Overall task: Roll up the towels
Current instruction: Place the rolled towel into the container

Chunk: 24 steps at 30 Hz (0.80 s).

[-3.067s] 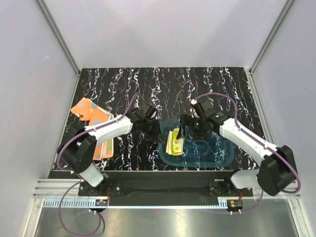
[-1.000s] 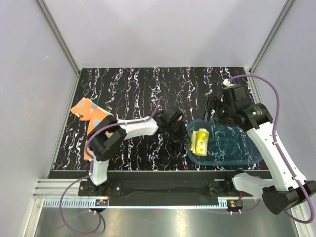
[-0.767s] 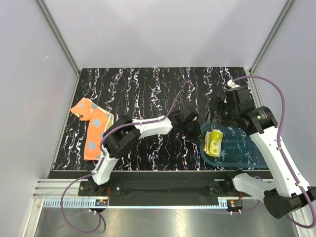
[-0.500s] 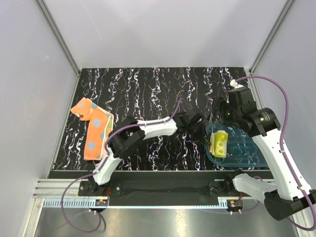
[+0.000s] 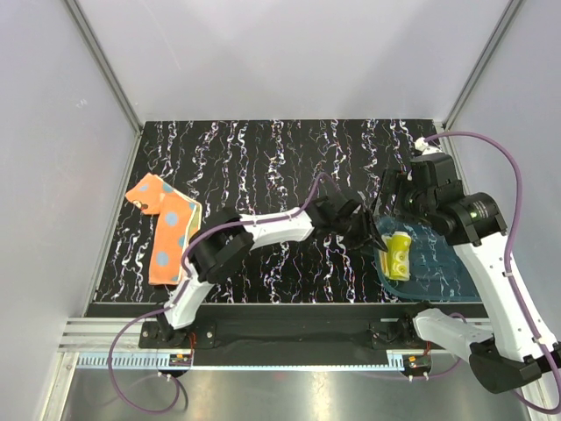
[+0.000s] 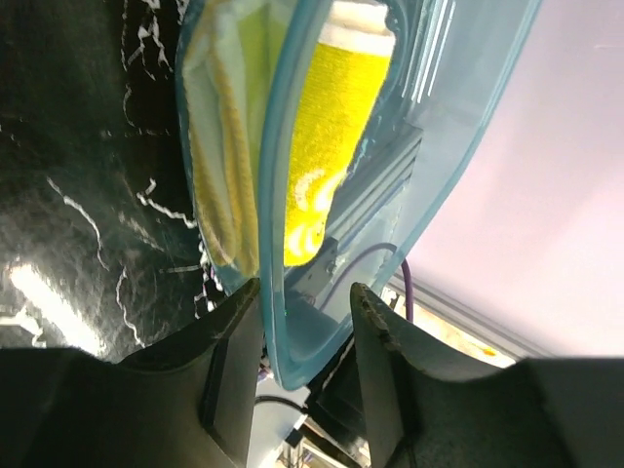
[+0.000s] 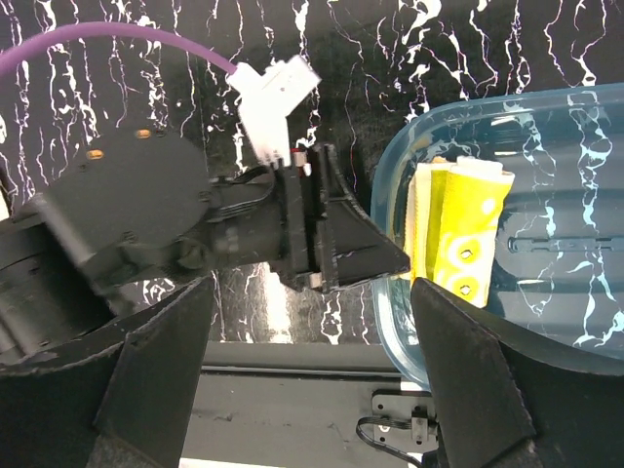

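I count two towels, one tray and my two arms. The yellow towel [image 5: 400, 255] is rolled up and lies inside the translucent blue tray [image 5: 438, 263], against the tray's left end; on the right wrist camera I see it [image 7: 470, 232] as a yellow roll with pale circle marks and a paler folded edge beside it. Nothing else is in the tray that I can make out.

The orange towel [image 5: 169, 230], with its light blue dots, lies flat and unrolled on the black marbled table [image 5: 263, 158], far out to the left, well apart from both sets of jaws and from the tray.

My left gripper [image 5: 375, 239] is stretched across to the tray's left end. On the left wrist camera the tray's rim [image 6: 278, 244] runs between the two fingers [image 6: 229, 361], one finger outside the wall and one inside; the jaws stand parted around the rim with a gap on the inner side, so I read them as open and not clamping. The yellow roll sits just past the fingertips, inside the wall.

My right gripper [image 7: 312, 390] hangs above the tray's far-left corner, jaws spread wide with nothing between them; the left gripper and the tray's end lie below and between its fingers.
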### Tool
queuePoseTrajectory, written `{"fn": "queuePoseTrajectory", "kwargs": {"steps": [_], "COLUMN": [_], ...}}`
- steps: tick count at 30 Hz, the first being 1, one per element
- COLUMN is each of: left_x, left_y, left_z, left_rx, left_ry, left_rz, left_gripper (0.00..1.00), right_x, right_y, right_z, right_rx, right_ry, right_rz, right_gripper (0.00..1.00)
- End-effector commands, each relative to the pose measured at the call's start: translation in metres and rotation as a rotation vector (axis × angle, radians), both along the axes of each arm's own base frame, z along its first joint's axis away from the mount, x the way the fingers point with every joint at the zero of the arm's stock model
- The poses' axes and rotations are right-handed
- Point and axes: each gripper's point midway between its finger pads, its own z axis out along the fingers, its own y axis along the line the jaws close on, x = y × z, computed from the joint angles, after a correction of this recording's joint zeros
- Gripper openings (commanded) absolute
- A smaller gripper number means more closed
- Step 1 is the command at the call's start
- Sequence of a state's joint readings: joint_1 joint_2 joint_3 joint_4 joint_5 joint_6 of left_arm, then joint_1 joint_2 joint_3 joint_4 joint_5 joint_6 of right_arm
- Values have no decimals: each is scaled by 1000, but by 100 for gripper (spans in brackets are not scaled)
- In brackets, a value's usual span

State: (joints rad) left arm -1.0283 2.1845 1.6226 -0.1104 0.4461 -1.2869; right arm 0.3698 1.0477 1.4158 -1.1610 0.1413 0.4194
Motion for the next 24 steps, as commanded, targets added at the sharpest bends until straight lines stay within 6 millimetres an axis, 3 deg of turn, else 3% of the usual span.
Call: {"fn": "queuePoseTrajectory", "kwargs": {"steps": [1,4,5,6,7,8,9,10,13,14,16,17,20,23,24], "left_x": [0,8,19,18,22,33,34,37,54,50,54,47,33,22,19], "left_y": [7,40,57,77,90,112,129,142,207,244,299,336,414,462,470], "left_z": [74,77,93,73,75,90,79,81,79,75,58,55,28,3,-2], "left_rx": [-129,-97,-115,-67,-62,-66,-29,-11,178,293,510,609,815,886,900], "left_ry": [-93,-123,-147,-131,-144,-173,-186,-205,-314,-307,-384,-368,-328,-252,-233], "left_rz": [-22,17,53,70,89,135,139,149,221,249,295,325,374,416,417], "left_gripper": [45,46,46,46,47,48,48,49,49,49,54,55,61,63,63], "right_x": [-3,-3,-3,-3,-2,-1,-1,-1,0,1,-1,0,1,1,0], "right_y": [-7,-2,-2,0,1,2,5,6,14,16,19,20,24,34,38], "right_z": [19,22,22,21,20,19,18,16,10,8,0,-1,-12,-22,-27], "right_rx": [12,27,26,28,31,33,40,44,67,73,79,84,94,127,136], "right_ry": [-51,-54,-54,-48,-45,-43,-35,-32,-13,-12,11,8,28,60,75], "right_rz": [-32,-6,-2,5,10,14,23,30,56,62,77,78,90,123,135], "right_gripper": [89,92,94,95,96,96,97,97,98,98,99,99,99,100,100]}}
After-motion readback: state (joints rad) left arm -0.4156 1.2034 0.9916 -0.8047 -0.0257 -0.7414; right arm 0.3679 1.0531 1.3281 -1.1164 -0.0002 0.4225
